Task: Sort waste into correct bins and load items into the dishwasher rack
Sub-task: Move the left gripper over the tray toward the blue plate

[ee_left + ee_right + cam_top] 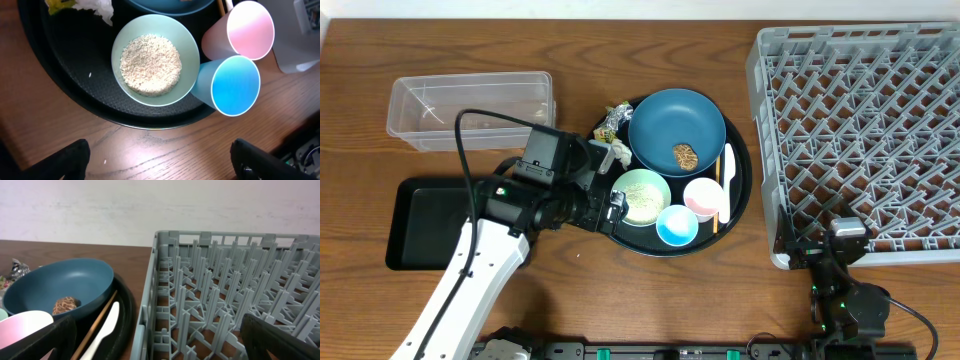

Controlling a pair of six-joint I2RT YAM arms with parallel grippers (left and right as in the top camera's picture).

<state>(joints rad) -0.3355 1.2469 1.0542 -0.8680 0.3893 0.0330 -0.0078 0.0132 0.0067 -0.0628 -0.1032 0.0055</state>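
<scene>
On the round black tray (pixel 745 190) stand the dark blue plate (pixel 676 130) with a brown lump (pixel 684 155), a pale green bowl (pixel 155 60) of rice grains, a pink cup (pixel 247 32) and a light blue cup (pixel 232 85). A white spoon (pixel 727 175) and chopsticks (pixel 97 322) lie at the tray's right side. Foil (pixel 613 120) and white paper (pixel 618 152) sit at its left rim. My left gripper (pixel 162 160) hangs open at the round tray's left edge just left of the bowl, holding nothing. My right gripper (pixel 160 345) is open at the grey rack's (pixel 865 130) front left corner.
A clear tub (pixel 470 108) stands at the back left. A shallow black rectangular tray (pixel 430 222) lies in front of it, partly under my left arm. The rack fills the right side of the table.
</scene>
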